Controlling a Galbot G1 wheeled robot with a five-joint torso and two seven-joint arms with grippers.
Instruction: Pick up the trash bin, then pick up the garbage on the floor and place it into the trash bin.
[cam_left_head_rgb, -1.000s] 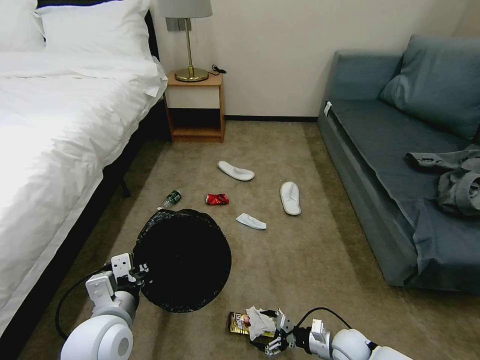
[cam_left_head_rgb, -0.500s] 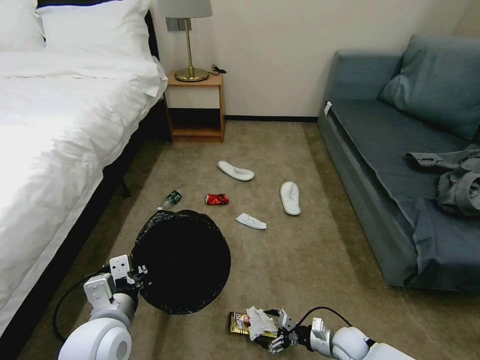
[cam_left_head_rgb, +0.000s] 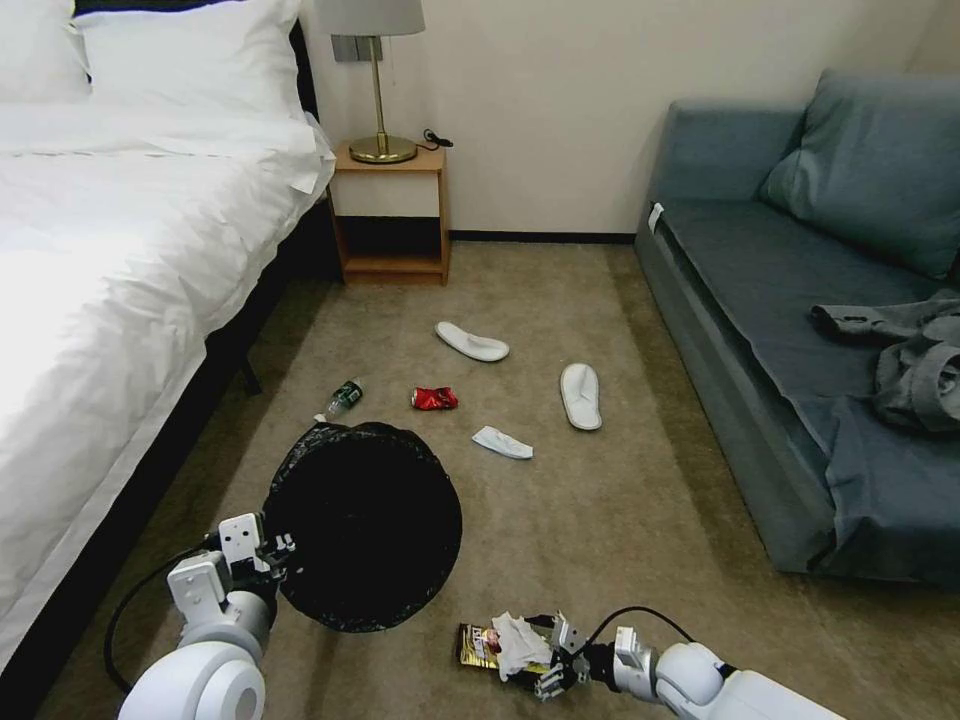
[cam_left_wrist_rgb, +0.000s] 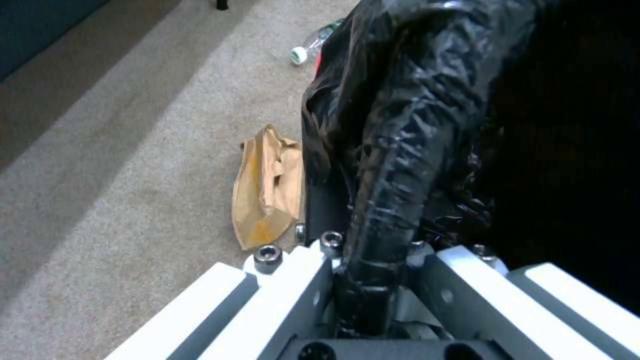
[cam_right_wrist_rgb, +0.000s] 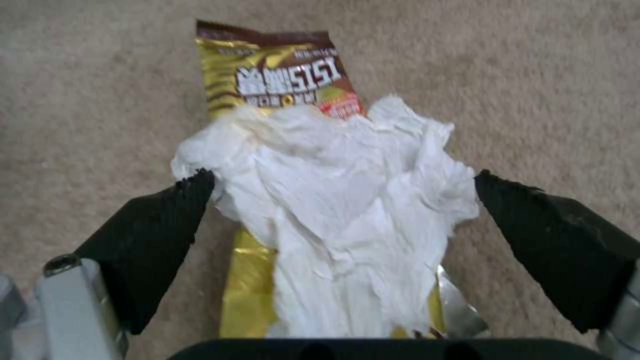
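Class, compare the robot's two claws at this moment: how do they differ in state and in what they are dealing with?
The left claw is shut on the trash bin, gripping its bag-wrapped rim; the right claw is open. The left claw holds its load; the right claw only straddles a crumpled white tissue lying on a gold snack wrapper. Only the right claw sits low over the carpet.

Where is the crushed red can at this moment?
In the head view the crushed red can lies on the carpet beyond the trash bin, between the small bottle and a white slipper.
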